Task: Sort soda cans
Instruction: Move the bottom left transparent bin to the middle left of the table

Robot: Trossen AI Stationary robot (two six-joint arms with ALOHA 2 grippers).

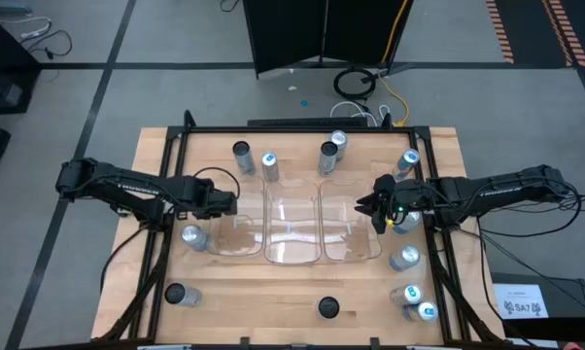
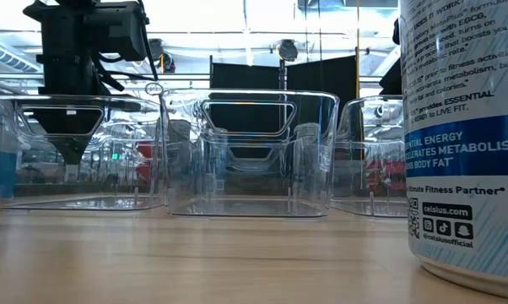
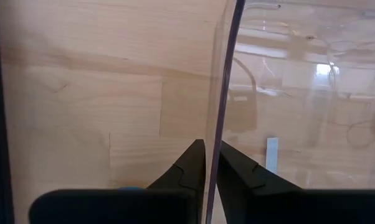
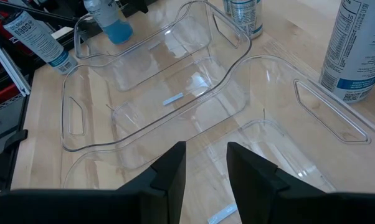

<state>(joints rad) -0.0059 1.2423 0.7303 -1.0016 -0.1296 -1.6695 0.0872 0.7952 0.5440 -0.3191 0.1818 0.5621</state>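
**A:** Where are your soda cans (image 1: pixel 332 152) sitting right now?

**B:** Scattered round the table (image 1: pixel 156 165), none in the clear trays (image 1: pixel 292 229). You've got a handful near the far edge, a row down the right edge, two by the left edge and one dark-topped can (image 1: pixel 328 307) at the near edge.

**A:** And your arms?

**B:** Both reach in low and level from the sides. Your left gripper (image 1: pixel 232 203) is at the left tray's wall (image 3: pixel 222 93), fingers (image 3: pixel 187 167) nearly together with that thin clear wall in the slit between them. Your right gripper (image 1: pixel 368 206) hangs over the right tray (image 4: pixel 281 124), jaws a little apart, holding nothing. A can (image 1: pixel 402 220) stands just beside its wrist, partly hidden.
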